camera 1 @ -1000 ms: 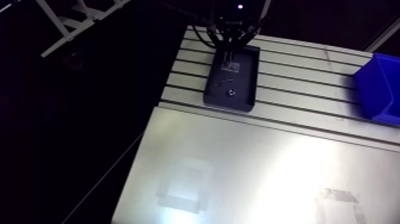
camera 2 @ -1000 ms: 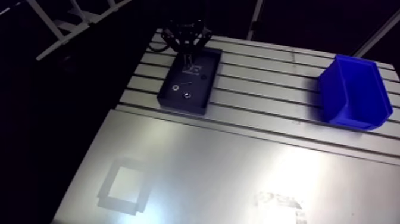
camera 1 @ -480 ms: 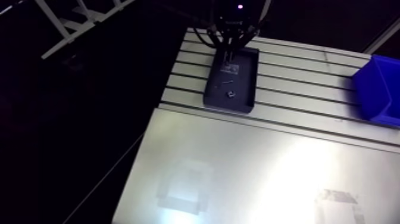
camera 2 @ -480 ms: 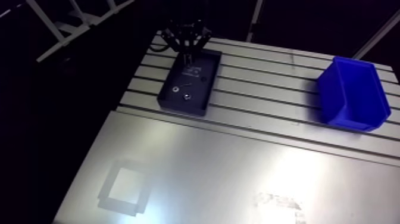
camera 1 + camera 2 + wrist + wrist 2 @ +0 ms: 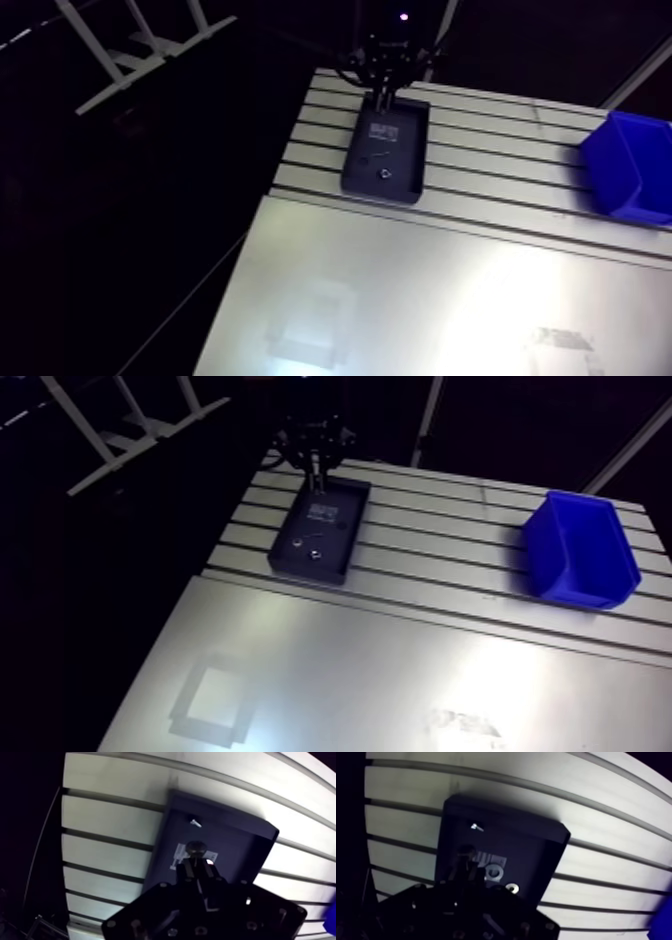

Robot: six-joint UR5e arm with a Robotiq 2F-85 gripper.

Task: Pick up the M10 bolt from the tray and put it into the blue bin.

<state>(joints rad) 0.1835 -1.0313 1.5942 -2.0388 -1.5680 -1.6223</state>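
The gripper [image 5: 197, 866] pinches the M10 bolt [image 5: 196, 846] by its shank, head past the fingertips, above the tray [image 5: 240, 842] at the tabletop's [image 5: 430, 526] far left. I would lift clear of the tray wall, then carry it level rightward to the blue bin [image 5: 580, 561] before releasing. Earlier the gripper reached low into the tray over its white label [image 5: 383, 130]; now it stands higher, near the tray's far end.
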